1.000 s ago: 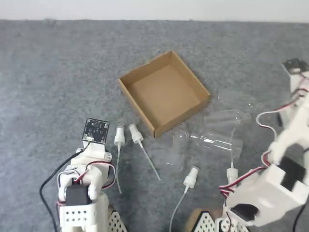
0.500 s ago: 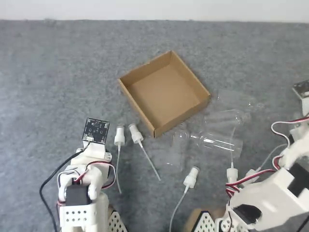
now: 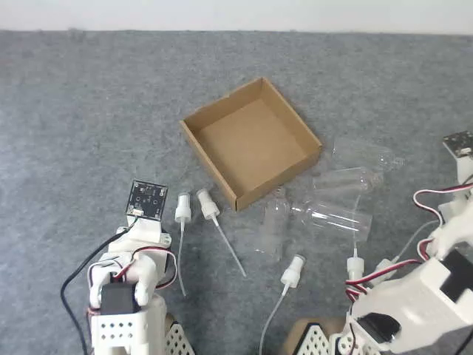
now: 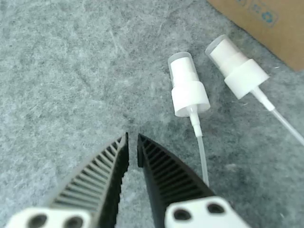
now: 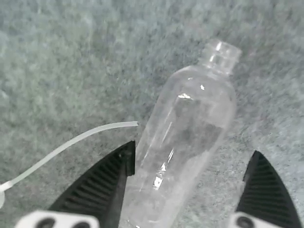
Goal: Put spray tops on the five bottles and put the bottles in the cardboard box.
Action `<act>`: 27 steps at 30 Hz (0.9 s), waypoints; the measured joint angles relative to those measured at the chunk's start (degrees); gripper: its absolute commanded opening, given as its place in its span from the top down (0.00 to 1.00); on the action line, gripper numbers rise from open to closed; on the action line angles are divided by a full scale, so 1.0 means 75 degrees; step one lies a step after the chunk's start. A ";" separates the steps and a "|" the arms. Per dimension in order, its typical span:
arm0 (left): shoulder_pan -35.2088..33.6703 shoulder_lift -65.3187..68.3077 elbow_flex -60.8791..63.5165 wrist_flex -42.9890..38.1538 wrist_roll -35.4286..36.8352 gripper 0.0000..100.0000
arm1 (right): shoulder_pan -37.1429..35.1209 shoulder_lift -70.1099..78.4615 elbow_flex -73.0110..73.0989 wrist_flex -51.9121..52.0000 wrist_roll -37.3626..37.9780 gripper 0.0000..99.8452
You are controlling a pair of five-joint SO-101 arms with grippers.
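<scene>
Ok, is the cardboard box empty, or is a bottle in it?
Empty. The cardboard box shows only its bare brown floor; the clear bottles lie outside on the carpet.

Bright, even light; faint soft shadows

An open cardboard box [image 3: 251, 142] sits mid-desk [image 3: 89, 96]. Clear bottles [image 3: 332, 216] lie on their sides from its three to five o'clock. Two spray tops [image 3: 182, 208] lie side by side at its seven o'clock, and three others lie around five o'clock, beyond the bottles.
</scene>
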 measured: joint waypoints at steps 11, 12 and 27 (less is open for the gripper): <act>0.0000 0.0000 0.0000 0.0000 0.0000 0.97 | -0.0996 -0.1758 0.0012 0.2344 0.0000 0.79; 0.0000 0.0000 0.0000 0.0000 0.0000 0.97 | -0.1102 -0.2028 0.0129 0.2391 0.0000 0.79; -0.0012 0.0000 0.0000 0.0000 0.0000 0.97 | -0.1664 -0.3165 0.2755 0.2825 0.4267 0.72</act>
